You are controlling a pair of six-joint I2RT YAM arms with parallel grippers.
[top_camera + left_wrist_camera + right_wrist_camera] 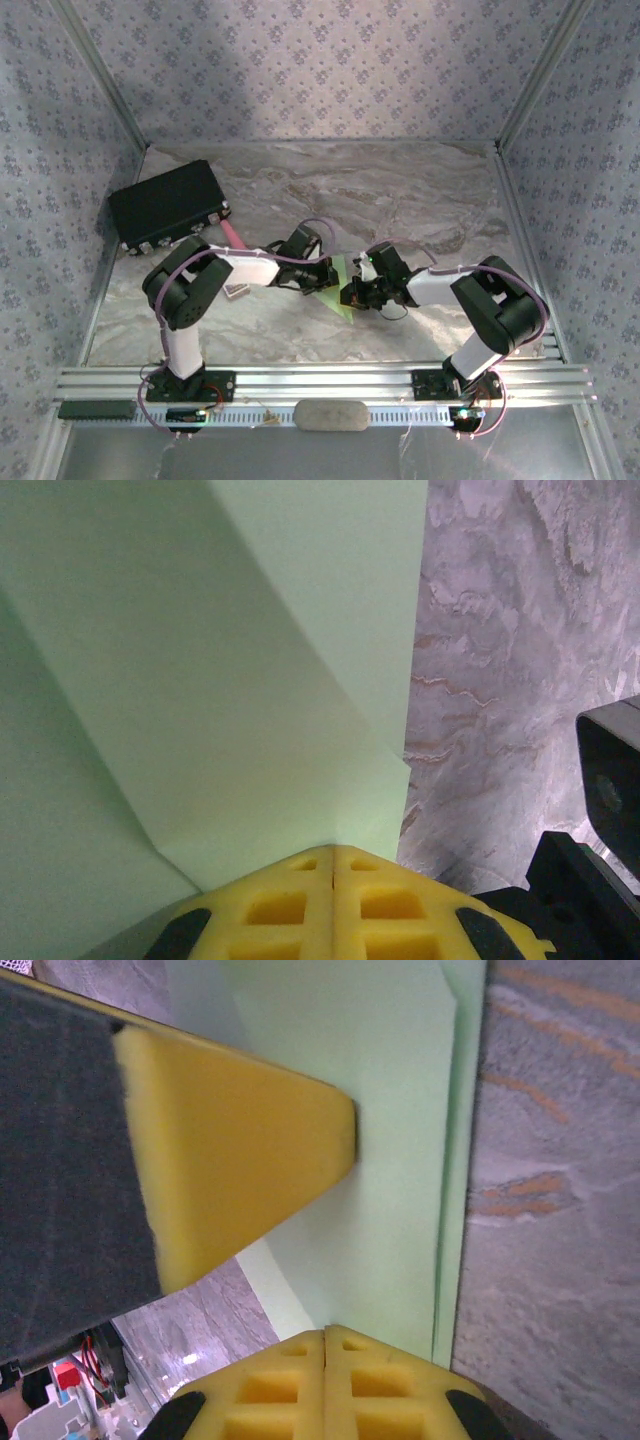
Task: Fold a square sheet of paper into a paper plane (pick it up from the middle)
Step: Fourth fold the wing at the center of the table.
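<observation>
The square sheet of paper [338,296] lies just short of the worktop's [420,200] centre, towards 6 o'clock. It is already a smaller creased green shape with a point at its 6 o'clock end. The left hand [322,277] meets it from 9 o'clock and the right hand [355,296] from 3 o'clock.

In the left wrist view the left hand [333,880] has its yellow pads pressed together, with folded layers of the paper [250,680] fanning out from their tips. In the right wrist view the right hand [326,1355] is likewise pressed together at the paper's [400,1160] edge, and one finger of the left hand [240,1150] touches the sheet with its tip. Whether either seam has a layer caught in it I cannot tell.

The paper looks thin, very light and limp. It should bend under its own weight if lifted by one corner, and it probably slides easily on the smooth marbled surface. It takes a crease readily but will also wrinkle or tear if pulled in opposing directions. The stacked layers along the folds are the stiffest part. I judge the safest hold to be a pinch across the centre crease, at mid-length, with the other hand pinning the sheet flat so it cannot skate away.
</observation>
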